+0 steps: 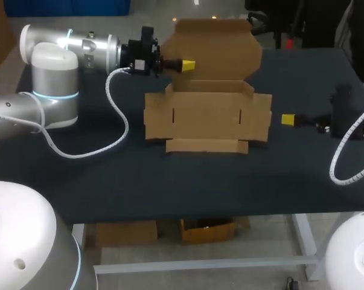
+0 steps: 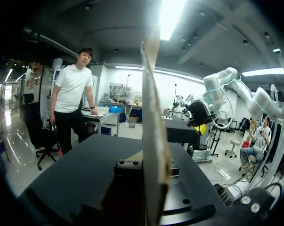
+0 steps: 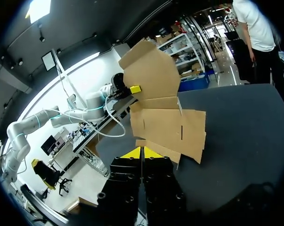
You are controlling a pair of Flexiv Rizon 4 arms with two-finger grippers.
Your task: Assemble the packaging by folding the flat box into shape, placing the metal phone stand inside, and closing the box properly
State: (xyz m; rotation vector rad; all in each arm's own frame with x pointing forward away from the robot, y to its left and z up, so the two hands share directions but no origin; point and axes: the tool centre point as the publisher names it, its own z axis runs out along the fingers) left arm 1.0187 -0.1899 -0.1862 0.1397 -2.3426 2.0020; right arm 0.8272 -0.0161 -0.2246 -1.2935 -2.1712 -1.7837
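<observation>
A brown cardboard box lies unfolded in the middle of the black table. Its rear lid panel stands upright. My left gripper comes in from the left and is shut on the lid's left edge. In the left wrist view the lid shows edge-on between the fingers. My right gripper is held well above the table just right of the box, shut and empty. The right wrist view has its tips pointing at the box, a little short of its side flap. No metal phone stand appears in any view.
A white coiled cable from my left arm loops over the table left of the box. Another coiled cable hangs by my right arm at the right edge. Bare table runs along the front, from the box to the near edge.
</observation>
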